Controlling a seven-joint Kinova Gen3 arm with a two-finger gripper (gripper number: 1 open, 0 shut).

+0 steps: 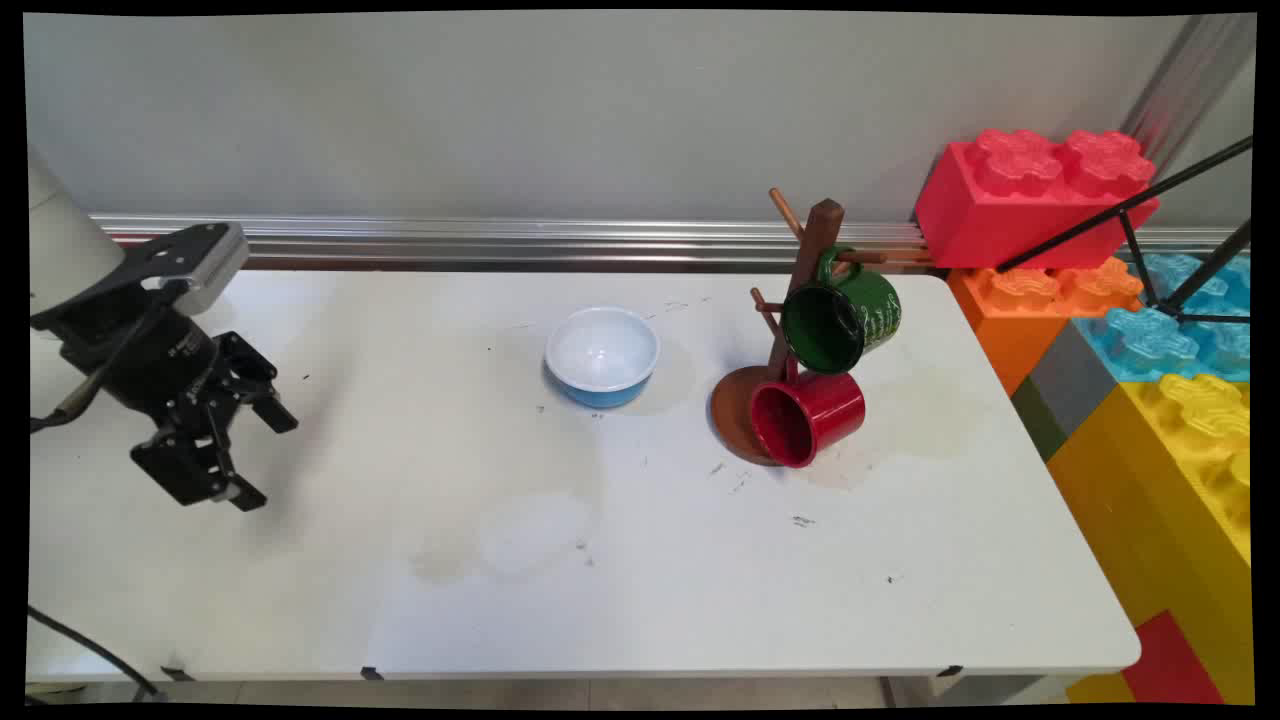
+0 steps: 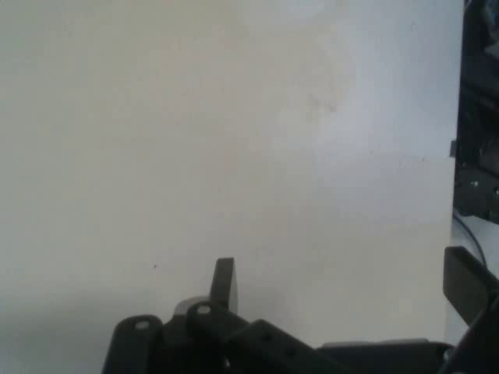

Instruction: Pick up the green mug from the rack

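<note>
main view: the black two-finger gripper (image 1: 258,455) hangs over the left part of the white table (image 1: 620,560), tilted downward and toward the right, its two fingers spread apart with nothing between them (the claw is open and empty). it touches no object; the nearest thing is the blue bowl (image 1: 602,356), which stands upright near the table's middle, white inside, well apart from the gripper. further right a wooden mug tree (image 1: 808,268) rises from a round brown base (image 1: 732,408). a green mug (image 1: 840,318) hangs by its handle from one of the upper pegs, mouth turned toward the camera. a red mug (image 1: 806,418) lies on its side lower down, partly over the base, mouth also toward the camera (whether it hangs from a low peg or merely rests against the stand cannot be told). beyond the table's right end stand large toy building blocks (image 1: 1040,190) in red, orange, blue and yellow, with thin black tripod legs crossing in front of them.

hand view: the gripper (image 2: 343,292) looks onto bare table surface only; one finger (image 2: 224,282) shows at centre bottom and the other at the right edge, set wide apart. as to progress, nothing is held, and the bowl and both mugs stand or lie clear of the claw.
</note>
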